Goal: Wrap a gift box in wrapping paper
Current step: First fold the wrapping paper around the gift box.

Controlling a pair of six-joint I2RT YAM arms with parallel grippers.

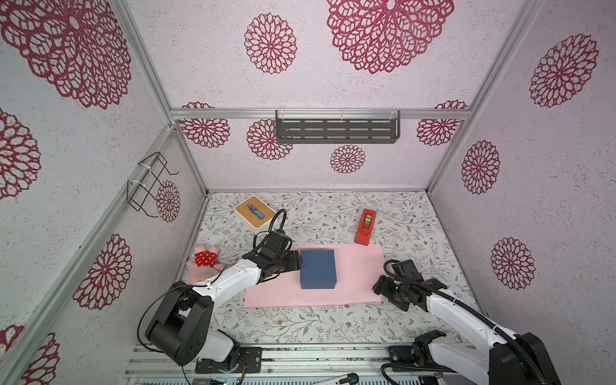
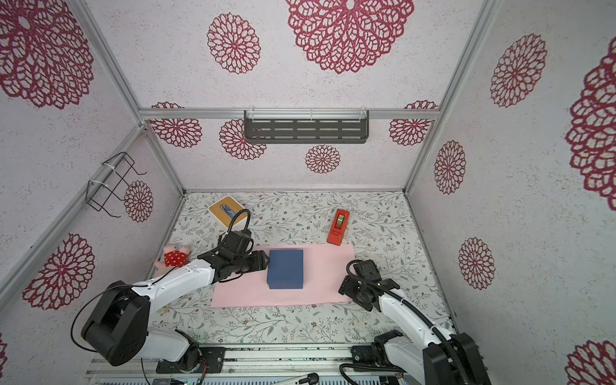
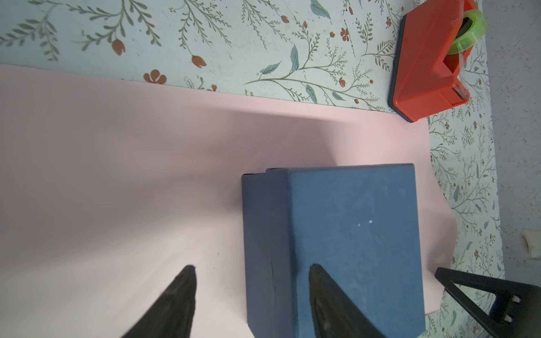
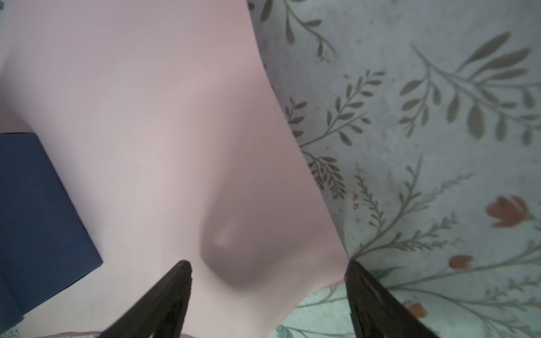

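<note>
My left gripper point(image 3: 252, 265) stands spread and pinches nothing. In the wrist view one finger hangs over the top of the gift box point(image 3: 351, 228) and the other over bare wrapping paper point(image 3: 117, 181) beside it, so the box's upper edge sits between them. The box rests about mid-sheet, on the pink face. If I closed from here, I judge I would catch only that edge (a poor hold). A loose lid might lift, or the box might skid and drag the sheet under it.

My right gripper point(image 4: 268, 261) is spread too, gripping nothing. Between its fingers the end of the sheet humps up off the floral table covering point(image 4: 439, 131), with a soft dent just past the fingertips and the sheet's corner beside one finger. I cannot tell whether either fingertip touches the paper. Paper this thin would probably crease or tear if I nipped it on the hump rather than at the edge. With the box unheld, a pull toward it would likely slide the box off its spot instead of folding the sheet over it.

Farthest ahead of my left jaws, beyond the box, the sheet's far corner lies at the red tape dispenser point(image 3: 430, 64), touching it or just beside it. A flap swung that way could snag on it or knock it.
</note>
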